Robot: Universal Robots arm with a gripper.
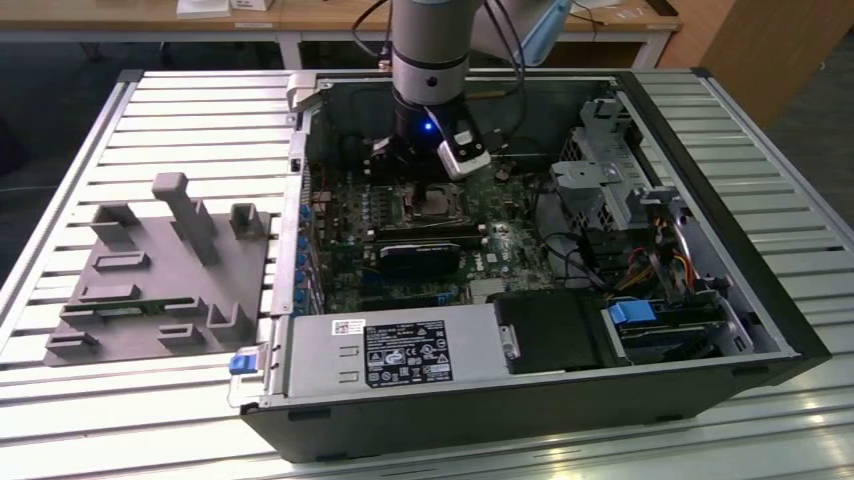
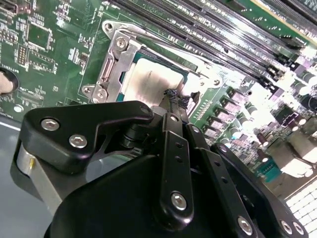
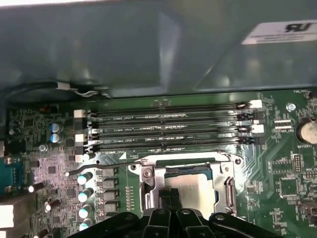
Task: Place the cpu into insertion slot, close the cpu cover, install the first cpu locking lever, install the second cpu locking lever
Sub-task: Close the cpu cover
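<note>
You have the gripper point(image 2: 173, 98) with fingertips pressed together, nothing visible between them, at the window edge of the cpu cover point(image 2: 115, 59). The cover lies down over the cpu point(image 2: 146, 79) in the insertion slot point(image 1: 434, 205) (twelve o'clock from the black block point(image 1: 420, 255) in the exterior view). Risk, in my judgement: a slip would drag the tips across the chip face, or the lever wire point(image 3: 99, 166) could spring loose. Count: one cpu, one cpu cover, one insertion slot, one lever wire seen, four memory slots point(image 3: 168, 126).
</note>
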